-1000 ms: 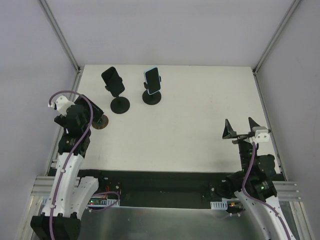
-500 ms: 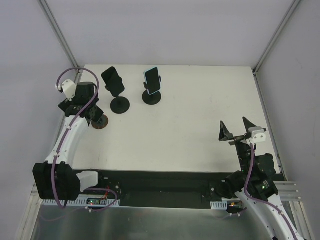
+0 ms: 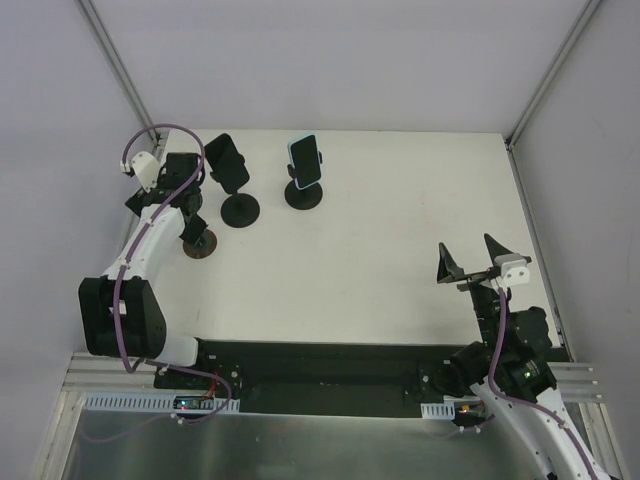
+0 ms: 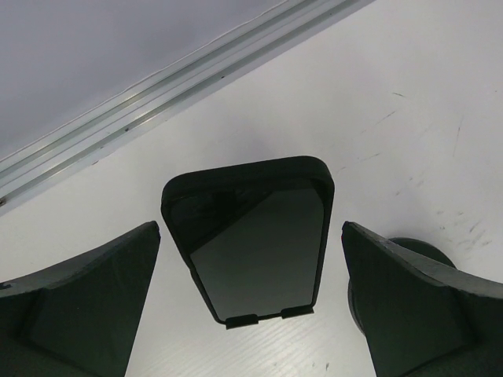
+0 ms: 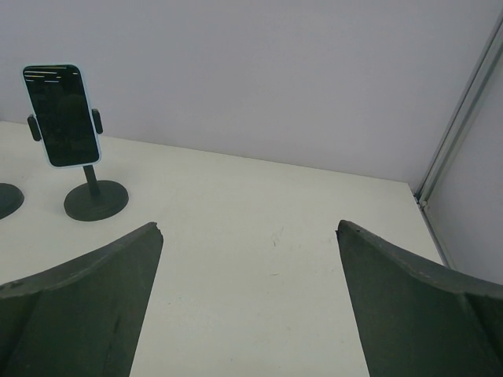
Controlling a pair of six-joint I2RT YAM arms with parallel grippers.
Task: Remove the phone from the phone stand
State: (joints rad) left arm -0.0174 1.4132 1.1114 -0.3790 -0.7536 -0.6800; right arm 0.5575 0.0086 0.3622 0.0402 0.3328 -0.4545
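Note:
A black phone (image 3: 225, 163) sits tilted in a black stand with a round base (image 3: 240, 210) at the far left of the table. My left gripper (image 3: 200, 172) is open just left of it. In the left wrist view another phone (image 4: 255, 239) is between my open fingers (image 4: 86, 298), and neither one touches it. A light-blue phone (image 3: 304, 160) stands in a second stand (image 3: 304, 194), and it also shows in the right wrist view (image 5: 63, 115). My right gripper (image 3: 468, 250) is open and empty at the near right, over bare table in its own view (image 5: 248, 228).
A dark reddish round base (image 3: 200, 243) lies under my left arm near the table's left edge. A metal frame rail (image 4: 157, 94) runs close behind the phone between my left gripper's fingers. White walls enclose the table (image 3: 400, 230).
My left arm has swung away from me, to the far left corner, bringing its open gripper down around the phone left of the black one. The right gripper has shifted slightly left.

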